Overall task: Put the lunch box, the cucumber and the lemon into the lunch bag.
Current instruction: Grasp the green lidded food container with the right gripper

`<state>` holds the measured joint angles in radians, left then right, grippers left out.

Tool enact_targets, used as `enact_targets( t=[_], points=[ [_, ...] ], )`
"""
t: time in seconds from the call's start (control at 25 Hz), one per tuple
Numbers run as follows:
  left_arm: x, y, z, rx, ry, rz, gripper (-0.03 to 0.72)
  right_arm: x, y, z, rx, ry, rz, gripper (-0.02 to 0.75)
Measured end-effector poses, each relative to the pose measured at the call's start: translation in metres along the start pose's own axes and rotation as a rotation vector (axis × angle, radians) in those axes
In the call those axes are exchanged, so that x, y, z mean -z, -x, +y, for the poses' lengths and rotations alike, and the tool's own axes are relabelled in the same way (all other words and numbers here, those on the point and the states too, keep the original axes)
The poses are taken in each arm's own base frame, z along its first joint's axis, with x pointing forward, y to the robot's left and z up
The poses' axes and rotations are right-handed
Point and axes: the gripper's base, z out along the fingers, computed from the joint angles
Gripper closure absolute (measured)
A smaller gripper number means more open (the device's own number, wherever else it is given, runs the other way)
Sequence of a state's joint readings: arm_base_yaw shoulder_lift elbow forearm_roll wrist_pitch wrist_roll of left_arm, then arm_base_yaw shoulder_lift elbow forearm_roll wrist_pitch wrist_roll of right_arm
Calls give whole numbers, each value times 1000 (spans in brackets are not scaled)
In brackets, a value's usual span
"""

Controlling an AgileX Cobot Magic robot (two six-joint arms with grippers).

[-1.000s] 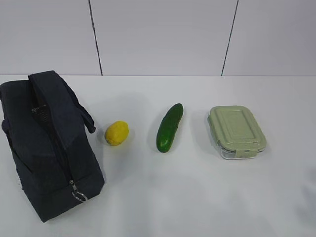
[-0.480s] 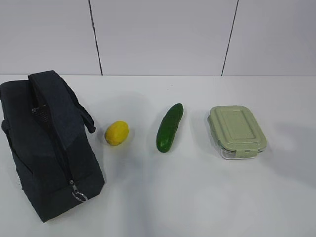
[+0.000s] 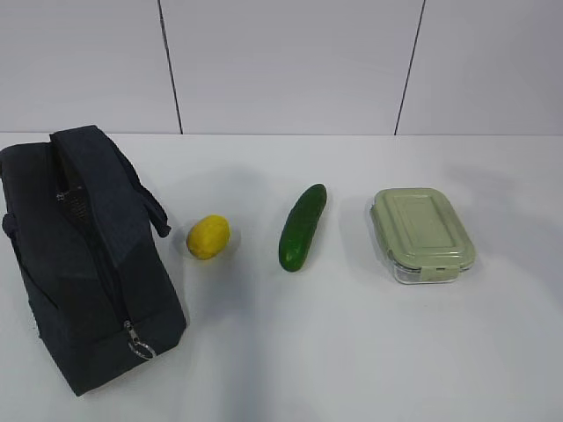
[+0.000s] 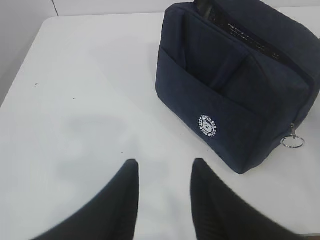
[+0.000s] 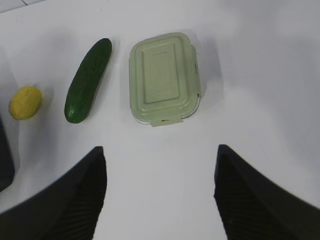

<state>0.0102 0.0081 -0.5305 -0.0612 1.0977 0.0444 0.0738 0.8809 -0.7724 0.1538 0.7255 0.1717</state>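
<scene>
Four things lie in one row on the white desk [image 3: 369, 352]: the lunch bag [image 3: 79, 255] at far left, then the lemon [image 3: 208, 236], the cucumber [image 3: 303, 227] and the lunch box [image 3: 423, 234], all apart from each other. Nothing stands between them. The left claw [image 4: 162, 172] is released above bare desk near the bag; the right claw [image 5: 160, 165] is spread wide, empty, before the box. Compared with one second ago, the objects keep their places.
</scene>
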Motion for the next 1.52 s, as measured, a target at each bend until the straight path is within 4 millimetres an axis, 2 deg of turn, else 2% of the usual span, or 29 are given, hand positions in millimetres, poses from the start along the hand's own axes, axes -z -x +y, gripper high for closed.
enact_targets(
  t=[0.32,0.64,0.84,1.08,1.36,1.52],
  points=[
    [0,0,0,0,0,0,449,-63,33,5,-66,-7,101,211],
    [0,0,0,0,0,0,449,-101,64,16,-59,42,157,213],
    [0,0,0,0,0,0,449,-120,73,21,51,78,233,269],
    [0,0,0,0,0,0,449,-133,74,16,160,89,308,285],
    [0,0,0,0,0,0,449,-128,88,-15,170,56,347,286],
    [0,0,0,0,0,0,449,-128,93,-33,133,125,331,286]
  ],
)
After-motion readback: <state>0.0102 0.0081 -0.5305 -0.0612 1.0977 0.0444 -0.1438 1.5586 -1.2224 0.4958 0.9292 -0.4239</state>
